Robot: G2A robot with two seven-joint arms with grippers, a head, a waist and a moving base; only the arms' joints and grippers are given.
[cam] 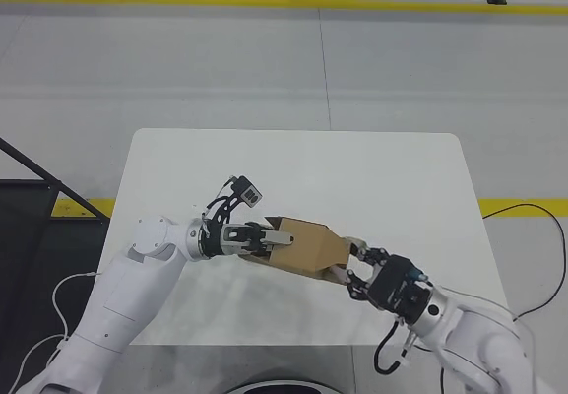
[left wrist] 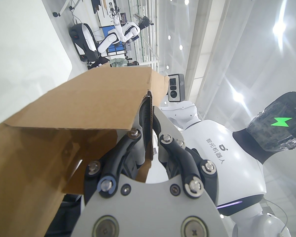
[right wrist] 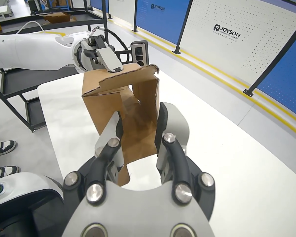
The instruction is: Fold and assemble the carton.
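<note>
The carton point(cam: 303, 251) lies over the near part of the white tabletop point(cam: 362, 167), its long axis running almost straight from one arm to the other. It sits between the two, and each arm meets it end-on. The left end effector point(left wrist: 151, 114) is clamped narrow on the edge of one cardboard wall at its end, so that end is the anchored one. The right end effector point(right wrist: 140, 117) faces the opposite, open mouth of the tube. Its fingers are spread partway and stand astride the lower panel and a loose flap there, apparently without pinching either. The open end lies directly ahead of the right end effector, along the carton's own axis, and that relation matters most. That arm is the nearer to the unfolded flaps, so it looks the likelier one to press them in against the left arm's hold.
</note>
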